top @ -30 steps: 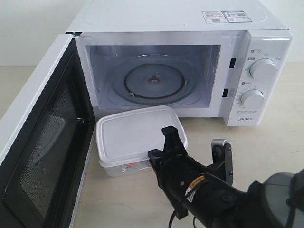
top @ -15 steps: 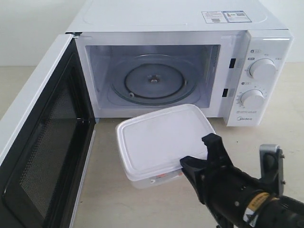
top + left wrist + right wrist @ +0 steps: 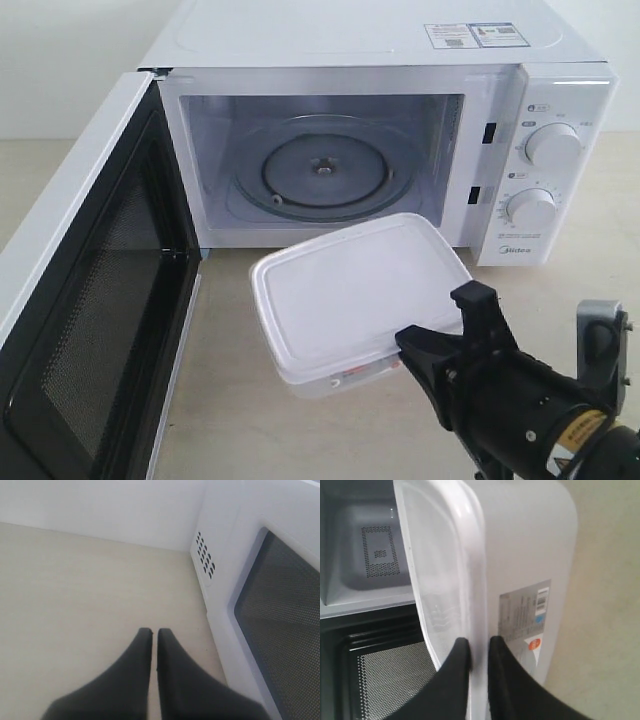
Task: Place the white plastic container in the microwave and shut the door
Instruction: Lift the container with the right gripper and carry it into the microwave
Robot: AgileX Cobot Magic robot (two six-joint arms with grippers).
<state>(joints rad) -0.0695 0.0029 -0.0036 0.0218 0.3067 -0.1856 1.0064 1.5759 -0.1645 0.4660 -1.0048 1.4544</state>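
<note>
The white plastic container [image 3: 355,290] hangs tilted above the table, just in front of the microwave's [image 3: 400,40] open cavity. My right gripper [image 3: 440,325] is shut on the container's near rim. In the right wrist view, the black fingers of that gripper [image 3: 479,642] pinch the edge of the lid, with the container [image 3: 520,555] and its label [image 3: 525,612] beside them. The door [image 3: 90,300] stands swung wide open at the left. My left gripper [image 3: 154,631] is shut and empty, low over the table on the outer side of the door [image 3: 285,620]. It does not show in the exterior view.
The glass turntable [image 3: 320,170] lies bare inside the cavity. Two knobs [image 3: 553,145] sit on the microwave's right panel. The open door walls off the left side of the table. Beige tabletop [image 3: 240,400] runs in front of the microwave.
My right gripper has lifted the container off the table and carried it to the right and upward. The door and microwave have not moved.
</note>
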